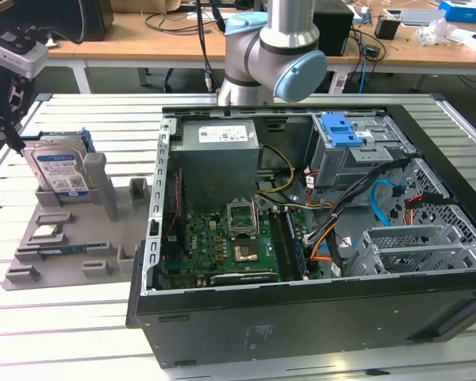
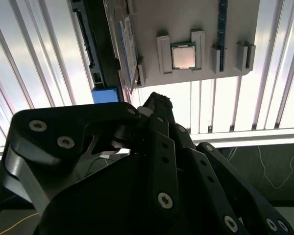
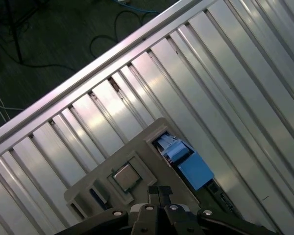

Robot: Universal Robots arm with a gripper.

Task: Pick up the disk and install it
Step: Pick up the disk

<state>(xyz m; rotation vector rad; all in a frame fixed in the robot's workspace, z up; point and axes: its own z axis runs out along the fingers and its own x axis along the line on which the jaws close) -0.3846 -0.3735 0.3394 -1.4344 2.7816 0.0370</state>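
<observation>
My arm point(image 1: 258, 55) is silver-grey tubing with pale blue joint caps. My gripper point(image 2: 156, 100) is black linkage bars fastened with round silver screws.

Silver-grey disk point(image 1: 57, 170) (bright blue frame point(image 3: 190, 166))

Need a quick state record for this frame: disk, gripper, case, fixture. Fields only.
disk: upright in the grey fixture, outside the case, not grasped
gripper: shut, empty, over the fixture close to the disk
case: open, lying on the slatted table
drive bay: blue-handled, inside the case, toward the exterior view's right
processor chip: seated in a fixture slot
</observation>
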